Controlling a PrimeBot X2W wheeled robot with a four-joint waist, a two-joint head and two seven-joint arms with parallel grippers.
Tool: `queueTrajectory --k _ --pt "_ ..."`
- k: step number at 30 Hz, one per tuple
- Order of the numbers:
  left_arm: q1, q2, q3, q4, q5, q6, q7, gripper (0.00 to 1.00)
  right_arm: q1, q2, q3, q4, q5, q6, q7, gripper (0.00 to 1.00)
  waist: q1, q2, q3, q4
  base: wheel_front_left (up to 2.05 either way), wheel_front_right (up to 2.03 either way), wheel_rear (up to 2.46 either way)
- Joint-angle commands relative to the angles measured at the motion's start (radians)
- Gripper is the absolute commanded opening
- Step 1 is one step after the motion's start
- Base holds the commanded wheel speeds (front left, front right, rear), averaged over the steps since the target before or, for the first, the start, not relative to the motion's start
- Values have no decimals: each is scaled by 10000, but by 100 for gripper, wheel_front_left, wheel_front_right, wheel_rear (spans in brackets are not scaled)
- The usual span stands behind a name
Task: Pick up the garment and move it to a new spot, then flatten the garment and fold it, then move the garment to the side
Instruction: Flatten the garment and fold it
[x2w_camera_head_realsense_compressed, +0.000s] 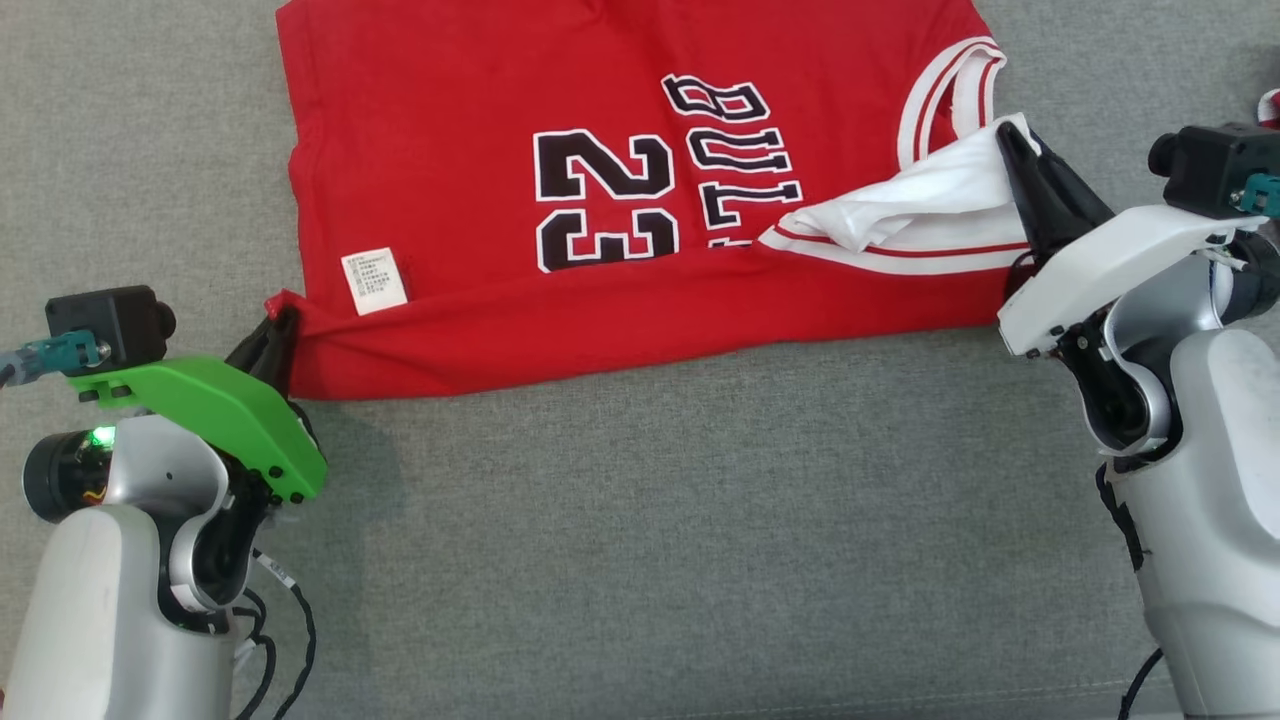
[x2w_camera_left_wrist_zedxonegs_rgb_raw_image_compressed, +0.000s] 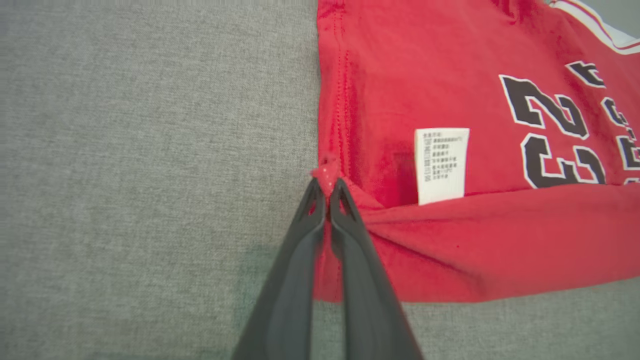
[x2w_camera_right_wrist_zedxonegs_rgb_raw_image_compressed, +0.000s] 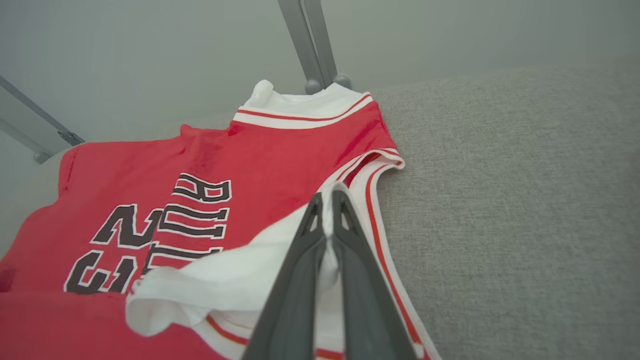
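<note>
Two grippers, both clamped on the garment (x2w_camera_head_realsense_compressed: 470, 130).

The left gripper (x2w_camera_head_realsense_compressed: 281, 325) sits on a low forearm, fingers angled up and inward. Its jaws are pinched tight on the red hem corner, and a nub of cloth pokes out past the tips. The folded-over lower edge runs off to its right, with a white care label (x2w_camera_left_wrist_zedxonegs_rgb_raw_image_compressed: 442, 165) just beyond the fold.

The right gripper (x2w_camera_head_realsense_compressed: 1008, 140) has its wrist raised and tilted, fingers pointing up and inward. It is closed on white fabric at the armhole, which drapes away to its left over the red.

The garment lies on the grey cloth surface (x2w_camera_head_realsense_compressed: 650, 520) between the two grippers, number 23 showing.

Its far edge is cut off in my head view. The lettering beside the number is partly under the white flap, so I cannot read it whole. In the right wrist view, grey metal legs (x2w_camera_right_wrist_zedxonegs_rgb_raw_image_compressed: 312, 45) stand beyond the collar, blurred.
</note>
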Motion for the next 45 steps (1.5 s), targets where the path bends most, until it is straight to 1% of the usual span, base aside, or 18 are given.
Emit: queueTrajectory --k 1,4,7,9,11,13,15,18,21,25,32,38,41,45 --pt "-216 -2 -15 84 104 -70 -215 100 -172 -77 33 181 -21 -15 -463 100 0 0 63 48 0 0 0" --pt "-320 -109 47 148 349 -115 -1143 100 -331 -139 145 494 -211 -15 -1691 100 0 0 87 54 0 0 0" --pt "-315 -297 172 183 654 -139 -2656 100 -204 -218 243 660 -661 -15 -3101 100 0 0 45 27 0 0 0" --pt "-188 -420 179 194 965 -155 -3663 100 -24 -243 257 669 -953 -15 -3809 100 0 0 -33 0 0 0 0" --pt "-23 -429 134 202 1346 -122 -4688 100 208 -236 189 502 -1276 -15 -4210 100 0 0 -153 -28 0 0 0" --pt "190 -540 39 242 1684 -54 -5498 100 528 -151 73 188 -1513 -15 -4410 100 0 0 -303 -54 0 0 0" --pt "430 -595 -38 250 1954 45 -6105 100 970 -98 -52 -200 -1749 -17 -4503 100 0 0 -472 -88 0 0 0" --pt "781 -647 -110 223 2259 202 -6727 100 1680 43 -201 -830 -1964 -17 -4569 100 0 0 -707 -151 0 0 0" --pt "1247 -694 -190 192 2393 271 -7022 100 2504 223 -335 -1492 -2168 -17 -4589 100 0 0 -951 -231 0 0 0" --pt "1835 -661 -198 163 2515 387 -7164 100 3422 457 -419 -2167 -2302 -17 -4565 100 0 0 -1239 -352 0 0 0" --pt "2483 -521 -160 214 2537 492 -7197 100 4338 761 -571 -2901 -2410 -17 -4282 100 0 0 -1569 -509 0 0 0" --pt "2598 -508 -281 77 2577 559 -7103 100 4610 867 -651 -3099 -2382 -17 -4099 100 0 0 -1698 -518 0 0 0" --pt "2462 -468 -333 154 2516 475 -7020 100 4632 880 -698 -3025 -2340 -15 -3995 100 0 0 -1691 -514 0 0 0" --pt "2224 -510 -407 656 2235 301 -6658 100 4446 736 -694 -2538 -2228 -17 -3831 100 0 0 -1538 -531 0 0 0"
